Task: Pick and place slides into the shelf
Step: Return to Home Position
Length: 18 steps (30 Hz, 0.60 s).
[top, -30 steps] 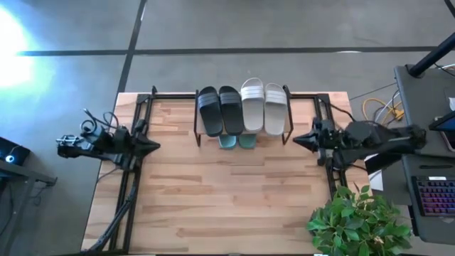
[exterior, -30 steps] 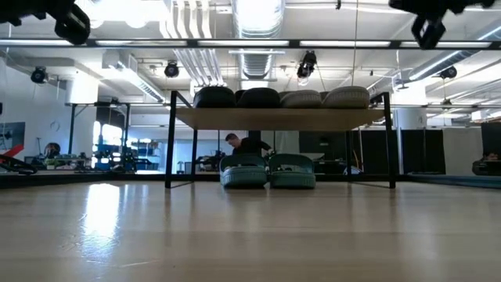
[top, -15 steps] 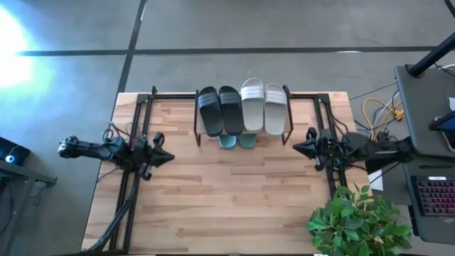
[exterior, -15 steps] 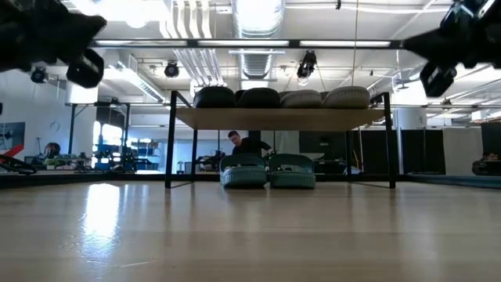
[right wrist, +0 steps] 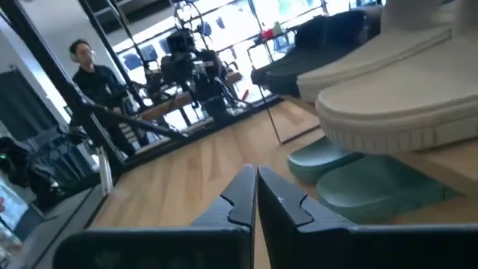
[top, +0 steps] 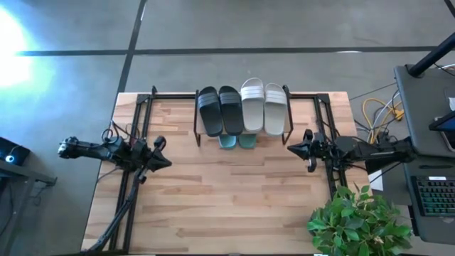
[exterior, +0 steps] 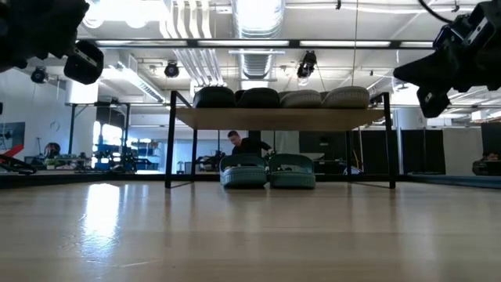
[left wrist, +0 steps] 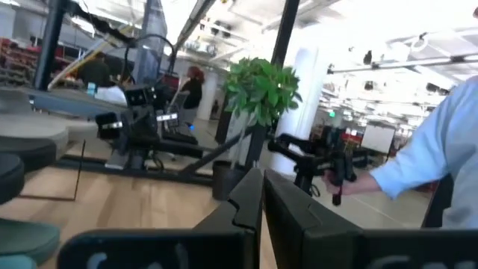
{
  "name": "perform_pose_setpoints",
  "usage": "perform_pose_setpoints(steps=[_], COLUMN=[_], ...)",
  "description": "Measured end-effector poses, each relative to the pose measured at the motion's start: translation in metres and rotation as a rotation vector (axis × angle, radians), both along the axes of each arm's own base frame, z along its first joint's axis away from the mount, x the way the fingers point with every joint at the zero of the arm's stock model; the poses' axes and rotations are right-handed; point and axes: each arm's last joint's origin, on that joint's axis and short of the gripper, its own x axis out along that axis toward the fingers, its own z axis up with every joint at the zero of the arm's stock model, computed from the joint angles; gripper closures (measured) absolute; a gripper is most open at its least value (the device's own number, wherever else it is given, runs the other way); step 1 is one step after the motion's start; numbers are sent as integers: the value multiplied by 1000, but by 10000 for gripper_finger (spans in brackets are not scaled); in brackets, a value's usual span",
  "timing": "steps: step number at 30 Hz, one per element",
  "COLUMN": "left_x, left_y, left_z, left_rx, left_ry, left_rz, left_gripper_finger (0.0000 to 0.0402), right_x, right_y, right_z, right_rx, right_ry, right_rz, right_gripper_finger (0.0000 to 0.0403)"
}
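The shelf (top: 242, 132) stands at the table's far middle. On its wooden top (exterior: 282, 118) lie the black pair (top: 219, 110) and the white pair (top: 264, 107), soles down. The teal pair (top: 238, 141) rests on the table under the board, also visible in the low view (exterior: 268, 171) and the right wrist view (right wrist: 358, 175). My left gripper (top: 169, 161) hovers shut to the left of the shelf, pointing right. My right gripper (top: 289, 148) hovers shut just right of the shelf, pointing left. Both wrist views show the fingertips together (left wrist: 261, 187) (right wrist: 254, 183).
A potted plant (top: 355, 220) stands at the table's near right corner. A desk with a keyboard (top: 434, 195) is beyond the right edge. Black frame rails (top: 135, 121) run along both table sides. People show in the room behind (exterior: 239, 142), a sleeve nearby (left wrist: 426, 149).
Both arms have come down from high above the table. The left gripper moved toward the table's right and near edge; the right gripper moved slightly toward the table's left and near edge. Both stayed shut. The slides and shelf have not moved.
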Motion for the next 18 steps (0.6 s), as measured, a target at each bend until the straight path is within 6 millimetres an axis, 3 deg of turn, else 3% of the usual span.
perform_pose_setpoints(steps=[8,18], left_x=[1,2], left_y=[0,0], left_z=[0,-1], left_rx=[-6,-3], left_ry=[0,18], left_rz=[21,22], left_gripper_finger=[400,400], right_x=[1,1], right_y=[0,0], right_z=[-1,-1], right_rx=[-84,-59], right_ry=[25,24], right_rz=[11,11], right_gripper_finger=[394,394])
